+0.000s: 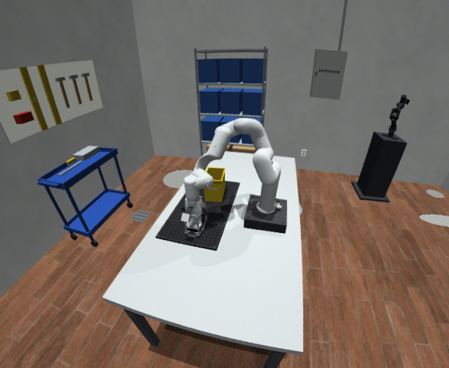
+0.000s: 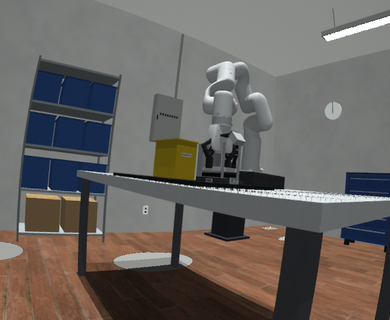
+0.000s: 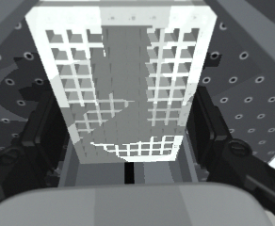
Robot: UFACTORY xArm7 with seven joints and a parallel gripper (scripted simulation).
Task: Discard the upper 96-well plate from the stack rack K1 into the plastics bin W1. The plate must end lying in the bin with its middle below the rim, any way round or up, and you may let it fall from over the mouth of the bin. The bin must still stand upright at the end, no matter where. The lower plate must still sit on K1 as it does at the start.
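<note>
The upper 96-well plate [image 3: 123, 89] is white with a grid of wells and fills the wrist view. My gripper [image 3: 126, 104] is shut on the upper plate, with one dark finger on each long side. The plate sits at the top of stack rack K1 [image 1: 193, 223], which stands on the black perforated mat [image 1: 198, 214]. The rack also shows in the exterior view [image 2: 219, 170] under the gripper [image 2: 221, 158]. The lower plate is hidden beneath the upper one. The yellow plastics bin W1 [image 1: 215, 184] stands upright on the mat just behind the rack; it also shows in the exterior view [image 2: 175, 158].
The arm's black base [image 1: 265, 214] sits on the white table to the right of the mat. A blue cart [image 1: 83, 190] stands on the floor to the left of the table. A shelf with blue boxes [image 1: 231, 95] stands at the back wall.
</note>
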